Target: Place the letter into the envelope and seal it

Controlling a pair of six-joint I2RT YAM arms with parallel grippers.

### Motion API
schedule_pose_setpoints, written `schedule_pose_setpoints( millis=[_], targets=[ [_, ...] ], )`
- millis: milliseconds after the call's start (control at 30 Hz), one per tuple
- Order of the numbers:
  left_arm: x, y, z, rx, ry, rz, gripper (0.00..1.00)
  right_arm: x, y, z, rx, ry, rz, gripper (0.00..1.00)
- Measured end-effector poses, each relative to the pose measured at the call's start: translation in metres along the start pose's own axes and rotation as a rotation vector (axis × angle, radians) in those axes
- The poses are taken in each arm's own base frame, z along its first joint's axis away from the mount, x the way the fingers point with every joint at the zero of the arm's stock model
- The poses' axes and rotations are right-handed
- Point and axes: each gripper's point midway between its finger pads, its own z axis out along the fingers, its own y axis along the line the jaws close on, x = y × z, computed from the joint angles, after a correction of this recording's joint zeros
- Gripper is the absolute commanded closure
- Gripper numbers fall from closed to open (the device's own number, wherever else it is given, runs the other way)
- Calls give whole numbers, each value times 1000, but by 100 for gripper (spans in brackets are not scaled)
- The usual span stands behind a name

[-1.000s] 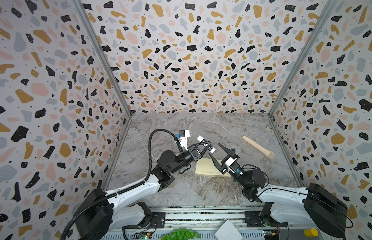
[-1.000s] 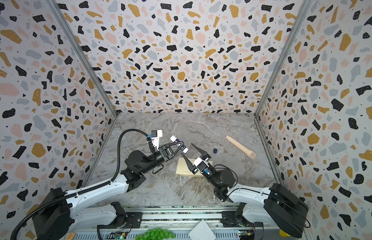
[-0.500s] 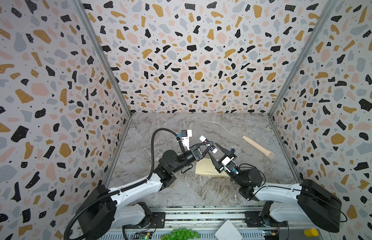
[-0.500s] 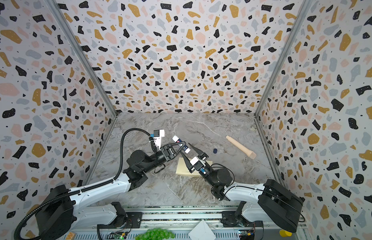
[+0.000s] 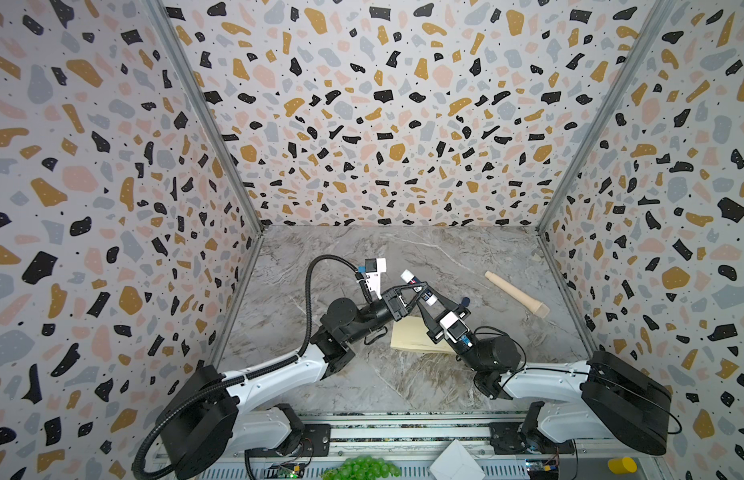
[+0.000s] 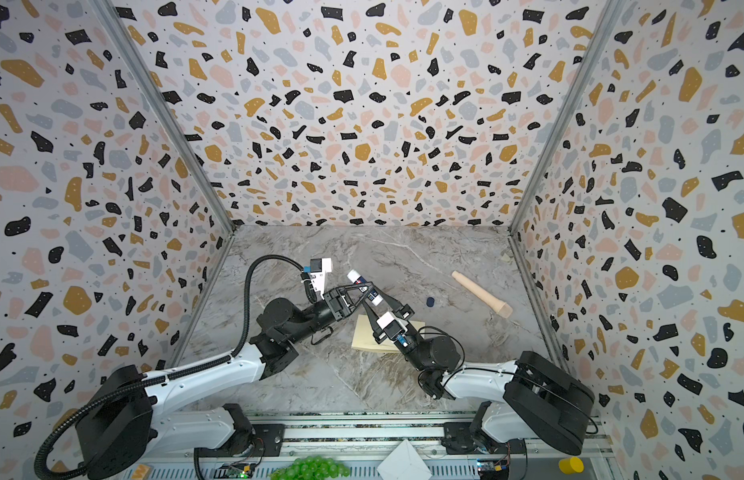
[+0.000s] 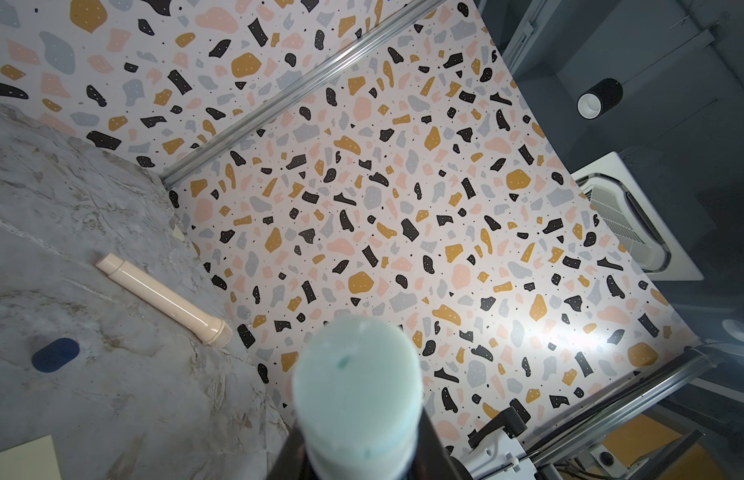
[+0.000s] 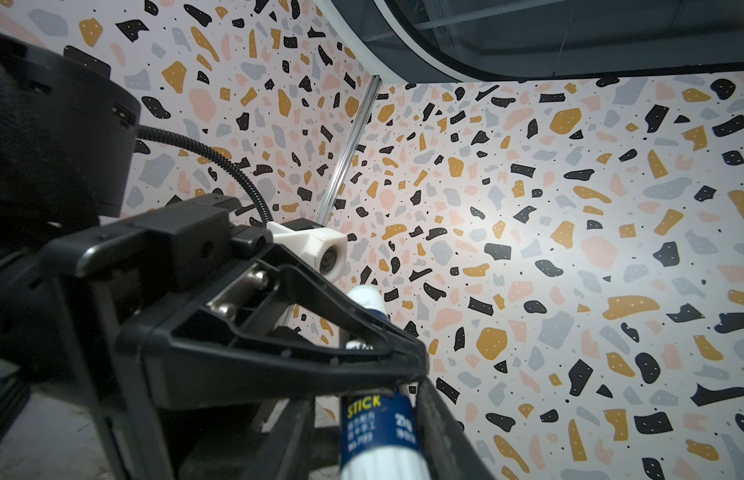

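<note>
My left gripper (image 5: 422, 288) is clamped on the barrel of the glue stick (image 8: 378, 419). It holds the stick above the marble table (image 5: 362, 386), bare glue tip (image 7: 357, 386) aimed between 10 and 11 o'clock in both top views. My right gripper (image 5: 430, 301) reaches in from 5 o'clock with its jaws either side of the stick's lower end. One finger (image 8: 441, 415) lies against the label and a sliver of wall shows past the other side, so I judge that hand not yet gripping. The envelope (image 5: 407, 338) lies flat near the table's middle, just toward 6 o'clock of the stick and partly under my right wrist, which hides its flap. I see the letter in no view and cannot tell whether it is inside. The stick's blue cap (image 5: 465, 300) sits at 2 o'clock of the envelope. The stick should feel light, rigid and smooth, so I would hold the labelled barrel and keep off the soft, tacky tip. The envelope looks thin, limp and apt to skate on polished stone. I would pin its body near a short end and press the flap along its crease.
</note>
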Motion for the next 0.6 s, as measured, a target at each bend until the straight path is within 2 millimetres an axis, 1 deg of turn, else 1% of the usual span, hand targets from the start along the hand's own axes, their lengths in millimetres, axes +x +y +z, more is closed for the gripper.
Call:
schedule_pose_setpoints(
  millis=[200,400,433,467,600],
  targets=[
    [-1,-1,0,4,-5,2,100,-2,0,2,16,-11,-18,81],
    [-1,-2,2,8,-1,10,100,-2,-3,2,30,-9,-30,92],
    [-1,-2,3,8,-1,13,98,-2,-3,2,31,-9,-33,94],
    [-1,-2,3,8,0,18,93,-2,-3,2,34,-8,-34,95],
    [-1,-1,4,4,4,47,65,0,-6,0,47,1,-34,100]
  ],
)
